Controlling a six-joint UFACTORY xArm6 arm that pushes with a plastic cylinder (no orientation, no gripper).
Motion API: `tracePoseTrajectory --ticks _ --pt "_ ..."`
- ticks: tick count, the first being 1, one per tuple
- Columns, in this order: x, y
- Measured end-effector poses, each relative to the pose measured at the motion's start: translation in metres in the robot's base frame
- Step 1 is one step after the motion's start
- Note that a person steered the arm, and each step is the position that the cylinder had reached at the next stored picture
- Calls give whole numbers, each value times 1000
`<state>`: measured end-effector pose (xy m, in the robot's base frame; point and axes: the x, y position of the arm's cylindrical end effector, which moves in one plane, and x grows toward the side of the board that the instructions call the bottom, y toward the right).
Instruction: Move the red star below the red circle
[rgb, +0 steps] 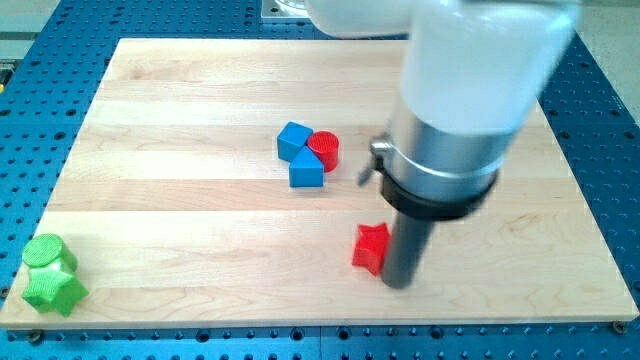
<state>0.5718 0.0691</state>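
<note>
Starting at the view's left, two green blocks (50, 275) touch, two blue blocks (300, 155) hug the red circle (323, 150), the red star (371, 247) lies below-right, my tip (400, 282) touching its right, carrying no fingers

One camera looks down at a slant from beyond the board's (200, 230) bottom edge, close enough that all four edges nearly fill the frame; the arm (470, 90) looms large at top right.
</note>
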Motion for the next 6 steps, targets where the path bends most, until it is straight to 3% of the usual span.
tracePoseTrajectory --ticks 1,2,3,4,6 --pt "-46 -20" --pt "-43 -42" --pt "7 -55" --pt "9 -75" --pt "-47 -86"
